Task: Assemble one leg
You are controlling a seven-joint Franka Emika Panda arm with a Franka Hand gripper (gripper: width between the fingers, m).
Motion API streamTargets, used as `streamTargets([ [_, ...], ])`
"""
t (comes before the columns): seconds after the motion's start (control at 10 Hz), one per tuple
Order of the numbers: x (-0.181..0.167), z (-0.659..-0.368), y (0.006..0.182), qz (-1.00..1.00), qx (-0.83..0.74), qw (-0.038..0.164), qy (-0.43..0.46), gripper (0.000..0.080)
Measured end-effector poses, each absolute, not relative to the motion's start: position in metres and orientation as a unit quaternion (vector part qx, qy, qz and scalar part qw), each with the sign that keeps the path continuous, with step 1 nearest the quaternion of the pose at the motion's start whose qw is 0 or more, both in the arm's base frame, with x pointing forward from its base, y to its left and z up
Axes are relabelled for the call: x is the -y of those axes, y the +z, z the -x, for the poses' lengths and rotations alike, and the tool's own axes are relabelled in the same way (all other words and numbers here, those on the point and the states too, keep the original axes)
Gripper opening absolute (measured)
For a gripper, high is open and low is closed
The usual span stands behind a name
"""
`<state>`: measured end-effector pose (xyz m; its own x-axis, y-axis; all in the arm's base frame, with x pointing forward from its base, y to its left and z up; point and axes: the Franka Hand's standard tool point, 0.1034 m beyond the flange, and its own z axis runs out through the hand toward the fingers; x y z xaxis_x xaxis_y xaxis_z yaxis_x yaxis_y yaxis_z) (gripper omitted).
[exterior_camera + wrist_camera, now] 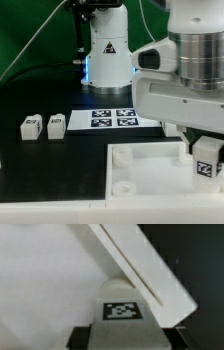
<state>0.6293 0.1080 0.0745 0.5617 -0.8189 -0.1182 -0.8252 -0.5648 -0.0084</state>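
Note:
My gripper (pixel 204 150) is shut on a leg (pixel 208 162), a small white block with a black-and-white tag, and holds it upright over the far right part of the white square top (pixel 150 175). In the wrist view the leg (pixel 122 308) sits between my dark fingers (pixel 86 336), tag facing the camera. Its far end reaches toward the top's raised rim (pixel 150 274), beside the flat inner face (pixel 50 280). I cannot tell whether the leg touches the top. Two more legs (pixel 30 126) (pixel 56 124) lie on the black table on the exterior view's left.
The marker board (pixel 113 117) lies flat behind the top, in front of the robot's white base (pixel 107 50). Round sockets (pixel 122 157) show at the top's left corners. The arm's bulky white wrist (pixel 185 80) hides the right side of the table.

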Motion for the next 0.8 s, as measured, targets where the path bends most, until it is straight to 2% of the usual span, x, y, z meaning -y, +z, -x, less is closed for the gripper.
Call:
streamTargets([
  [0.1,-0.1135,-0.6293,0.0725,0.817,-0.573,0.030,0.057,0.0294],
  [0.3,-0.1171,-0.6305,0.0709,0.684,-0.724,0.045,0.076,0.0294],
  [0.5,-0.1197,-0.6303,0.0705,0.668,-0.739,0.044,0.075,0.0294],
  [0.6,-0.1200,-0.6301,0.0701,0.669,-0.738,0.044,0.075,0.0371],
  [0.7,-0.1202,-0.6300,0.0700,0.670,-0.737,0.044,0.075,0.0552],
  [0.8,-0.1210,-0.6308,0.0693,0.708,-0.701,0.052,0.066,0.0619],
])
